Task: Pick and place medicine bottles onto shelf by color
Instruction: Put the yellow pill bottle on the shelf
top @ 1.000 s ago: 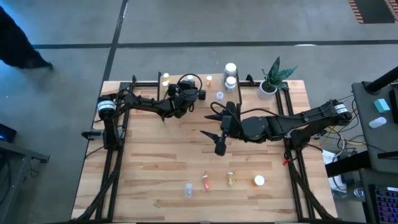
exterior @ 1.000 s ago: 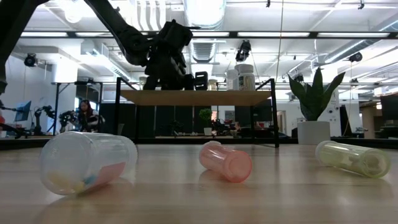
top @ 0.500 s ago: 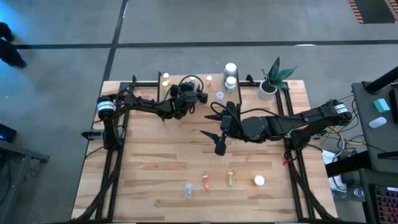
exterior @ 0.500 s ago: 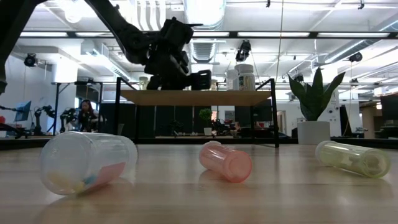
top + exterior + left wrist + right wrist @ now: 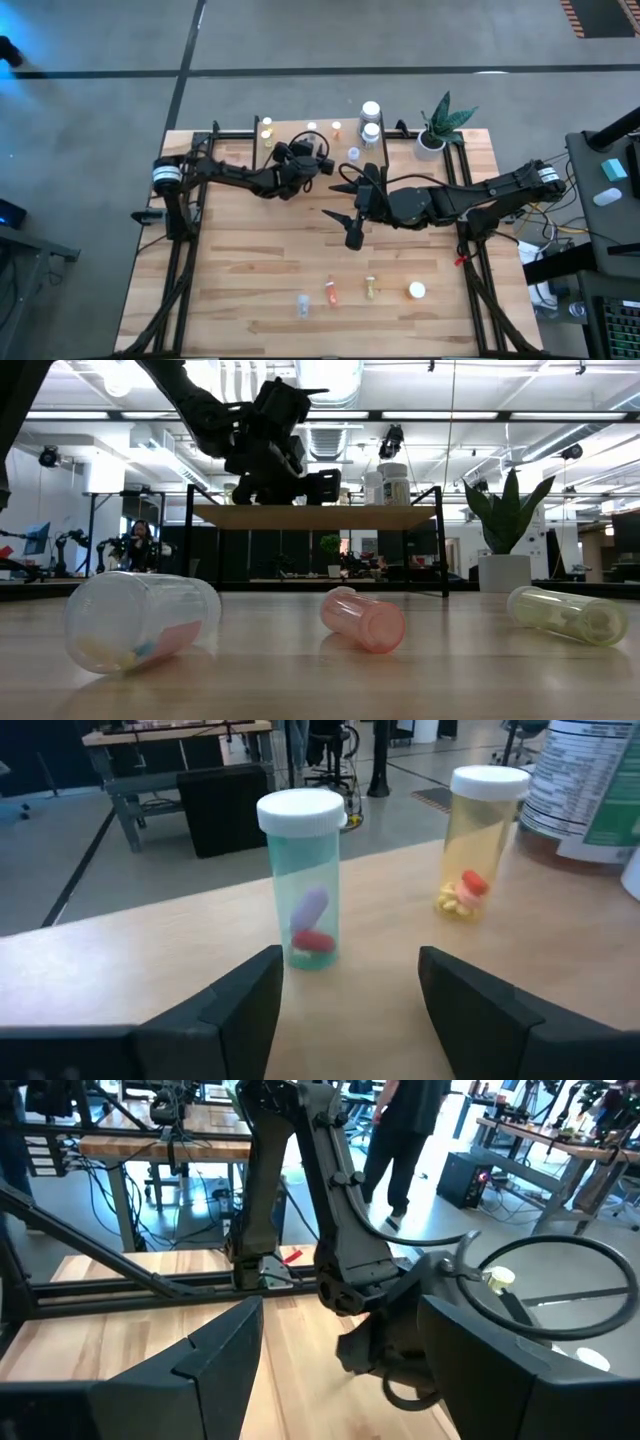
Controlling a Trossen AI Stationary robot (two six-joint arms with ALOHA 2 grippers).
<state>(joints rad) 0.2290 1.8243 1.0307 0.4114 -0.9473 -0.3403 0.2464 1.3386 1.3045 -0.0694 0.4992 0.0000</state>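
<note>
A: Left gripper (image 5: 345,1010)?
B: Partly open, empty, just short of a clear-bluish bottle (image 5: 303,877) standing upright on the shelf (image 5: 120,970), centre frame of the left wrist view; yellow bottle (image 5: 483,840) upright to its right.
A: Right gripper (image 5: 352,214)?
B: Parted, holding nothing, mid-frame in the high view.
A: Others?
B: Three bottles lying across the low view's foreground: clear (image 5: 140,620), orange (image 5: 363,619), yellow (image 5: 567,614).

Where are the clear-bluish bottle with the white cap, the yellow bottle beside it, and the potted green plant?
Clear-bluish white-capped bottle (image 5: 304,910), left wrist view, body.
Yellow white-capped bottle (image 5: 483,850), left wrist view, body.
Potted green plant (image 5: 446,118), high view, leaves.
</note>
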